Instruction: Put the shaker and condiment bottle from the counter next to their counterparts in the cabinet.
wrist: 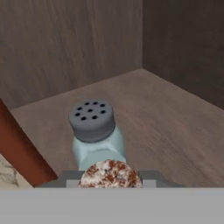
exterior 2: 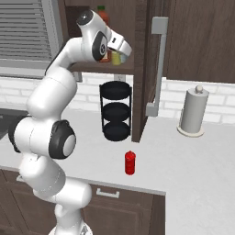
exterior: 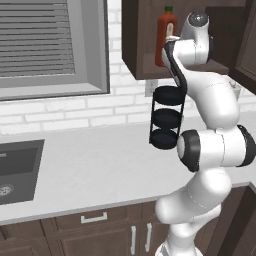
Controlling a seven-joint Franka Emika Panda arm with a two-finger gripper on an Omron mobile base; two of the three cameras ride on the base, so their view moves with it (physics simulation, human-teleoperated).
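My gripper (exterior 2: 121, 53) is inside the dark brown cabinet (exterior: 136, 45), shut on the yellow-green shaker (exterior 2: 116, 59). In the hand view the shaker's speckled pale cap (wrist: 109, 173) sits between the finger tips, low over the shelf floor (wrist: 170, 118). Just beyond it stands the pale blue shaker (wrist: 92, 131) with its grey holed cap. The tall orange-red bottle (exterior: 166, 34) with a green cap stands left of both, its side (wrist: 17, 151) showing in the hand view. The small red condiment bottle (exterior 2: 130, 163) stands upright on the counter (exterior 2: 193, 170), near the front edge.
A black three-tier rack (exterior 2: 115, 111) stands on the counter under the cabinet. The open cabinet door (exterior 2: 156, 64) hangs just right of it. A paper towel holder (exterior 2: 193, 111) stands at the right by the wall. A sink (exterior: 17, 170) lies at the far left.
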